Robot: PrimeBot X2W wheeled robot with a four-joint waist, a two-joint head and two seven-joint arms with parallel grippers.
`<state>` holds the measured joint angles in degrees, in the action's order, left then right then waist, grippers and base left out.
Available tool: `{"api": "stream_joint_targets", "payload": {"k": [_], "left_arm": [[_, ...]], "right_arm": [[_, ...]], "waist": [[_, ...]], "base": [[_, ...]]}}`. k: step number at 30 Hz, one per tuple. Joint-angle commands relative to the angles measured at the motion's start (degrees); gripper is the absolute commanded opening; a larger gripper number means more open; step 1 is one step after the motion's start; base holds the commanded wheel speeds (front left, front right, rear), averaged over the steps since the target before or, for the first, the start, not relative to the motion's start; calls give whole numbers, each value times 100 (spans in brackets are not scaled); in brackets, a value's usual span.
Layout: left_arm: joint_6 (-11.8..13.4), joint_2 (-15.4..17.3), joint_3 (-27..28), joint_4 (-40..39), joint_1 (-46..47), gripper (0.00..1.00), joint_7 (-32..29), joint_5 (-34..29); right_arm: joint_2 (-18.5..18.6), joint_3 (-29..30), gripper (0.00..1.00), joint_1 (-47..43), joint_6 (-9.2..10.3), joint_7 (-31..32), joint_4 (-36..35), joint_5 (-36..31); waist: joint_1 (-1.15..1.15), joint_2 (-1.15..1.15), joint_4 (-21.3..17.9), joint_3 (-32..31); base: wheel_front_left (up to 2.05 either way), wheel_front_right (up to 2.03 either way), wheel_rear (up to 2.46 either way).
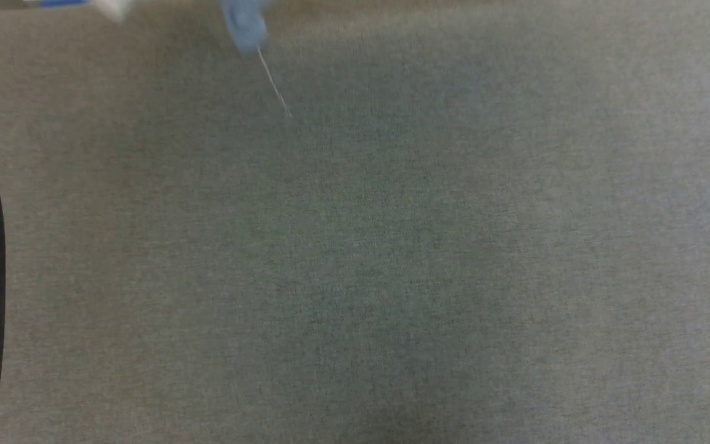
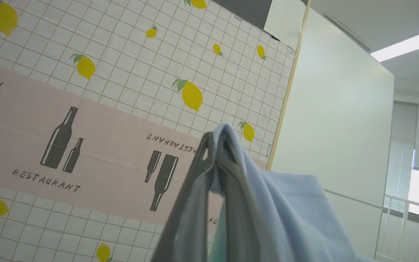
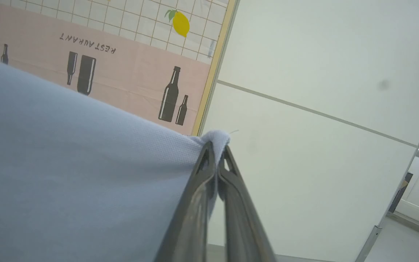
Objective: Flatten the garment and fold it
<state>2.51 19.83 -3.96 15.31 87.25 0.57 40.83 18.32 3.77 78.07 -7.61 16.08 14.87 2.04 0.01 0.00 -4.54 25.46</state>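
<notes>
Shirt [image 3: 67, 163] hangs clear of the grey surface [image 1: 355, 246], one edge pinched in the closed jaws of the left gripper [image 2: 218, 145] and another in those of the right gripper [image 3: 216, 149], probably so the cloth drops open between them before being laid flat.

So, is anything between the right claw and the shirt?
Nothing: the right claw is shut directly on a bunched edge of the garment, cloth pinched between its fingers, as the right wrist view shows.
</notes>
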Motion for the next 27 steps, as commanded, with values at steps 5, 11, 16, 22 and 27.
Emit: {"api": "stream_joint_targets", "payload": {"k": [5, 11, 16, 22, 27], "left_arm": [[-292, -21, -45, 411, 33, 0, 367, -49], [-629, 221, -326, 830, -1234, 0, 322, -133], [-775, 478, -524, 908, -2894, 0, 121, -64], [-711, 662, -522, 449, -5149, 0, -325, 339], [-535, 683, -607, -206, -6898, 0, -877, 720]], "right_arm": [[-179, 70, 0, 71, 12, -646, 301, -105], [-194, -309, 0, -1090, 12, -817, 622, 296], [-227, -553, 0, -2515, 12, -780, 636, 847], [-360, -602, 0, -4141, 12, -573, 296, 1356], [-358, -561, 0, -5290, 12, -302, -87, 1409]], "waist": [[-1, 0, 29, 367], [-1, 0, 149, -38], [-1, 0, 232, -603], [-1, 0, 284, -1251], [-1, 0, 382, -1607]], "base": [[0, 0, 0], [0, 0, 0], [0, 0, 0], [0, 0, 0], [0, 0, 0]]}}
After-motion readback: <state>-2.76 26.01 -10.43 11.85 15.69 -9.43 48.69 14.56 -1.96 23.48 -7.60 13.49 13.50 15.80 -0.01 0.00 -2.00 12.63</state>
